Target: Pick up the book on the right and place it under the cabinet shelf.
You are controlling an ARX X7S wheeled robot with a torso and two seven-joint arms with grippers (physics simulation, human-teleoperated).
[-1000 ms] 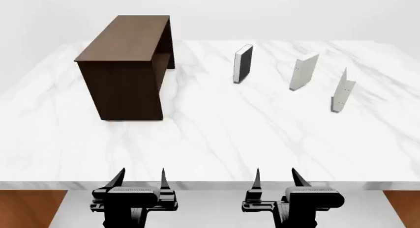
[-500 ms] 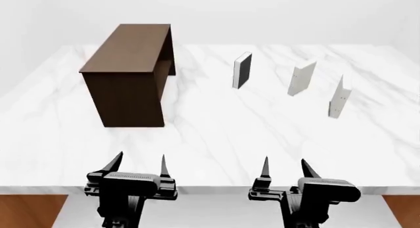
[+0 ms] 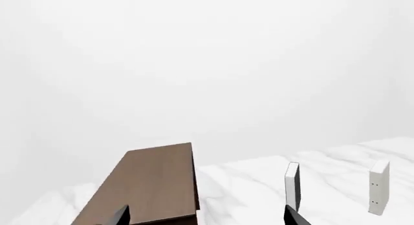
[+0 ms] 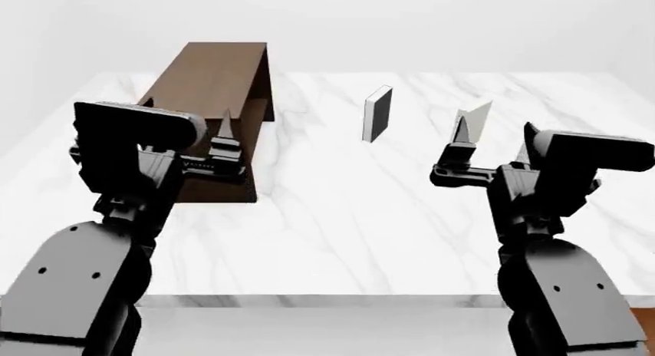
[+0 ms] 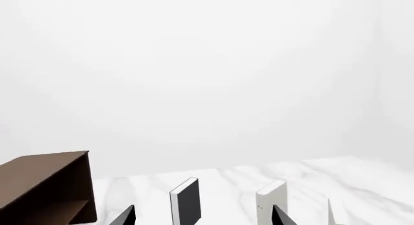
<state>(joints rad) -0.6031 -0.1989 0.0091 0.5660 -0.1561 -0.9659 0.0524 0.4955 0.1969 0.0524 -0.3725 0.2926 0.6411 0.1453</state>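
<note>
Both arms have risen high above the bench, left pincer and right pincer gaping wide, holding nothing. Upright on the marble, the book stands well apart from the cabinet shelf.

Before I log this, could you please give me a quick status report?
Left gripper and right gripper open, empty. Thin pale grey-white book standing on white marble table, untouched. Nothing seen blocking it.
</note>
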